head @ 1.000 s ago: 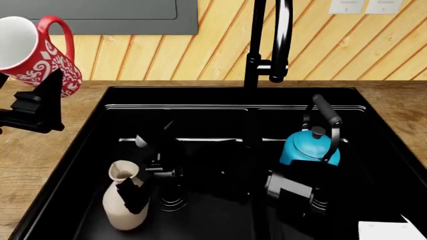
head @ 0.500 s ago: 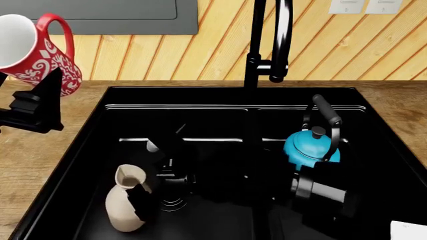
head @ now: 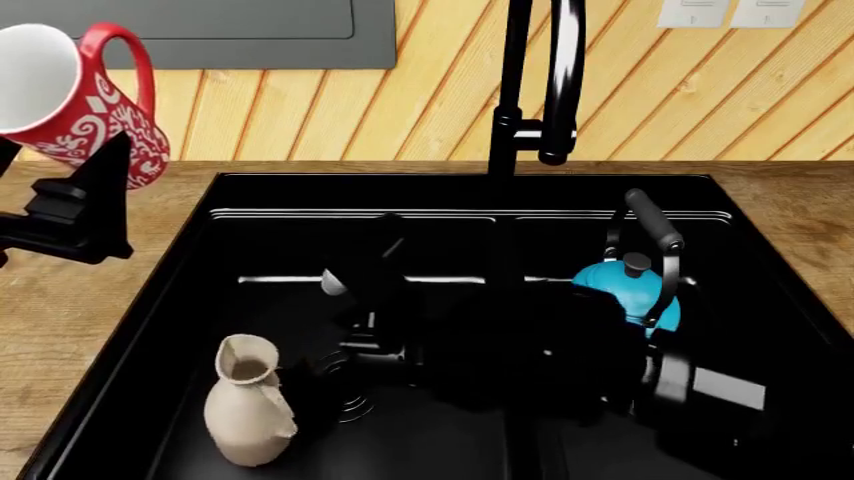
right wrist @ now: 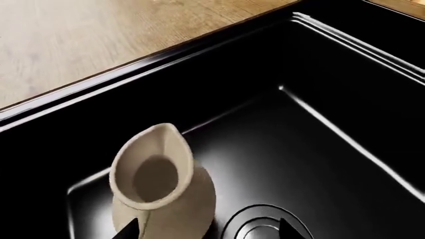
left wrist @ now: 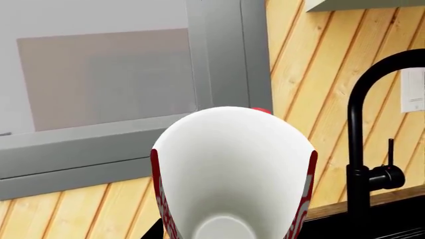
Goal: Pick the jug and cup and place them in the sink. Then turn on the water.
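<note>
Inside the big black double sink (head: 441,190), left of its drain: cream clay jug (head: 250,412) standing alone now, let go. Right gripper (head: 367,290) open, pulled back. Red flowery mug (head: 74,95) still clamped by left gripper (head: 67,215), over the wooden bench (head: 80,310). Mug next.

Matte ceramic jug (head: 248,417); glossy black sink (head: 441,186).
</note>
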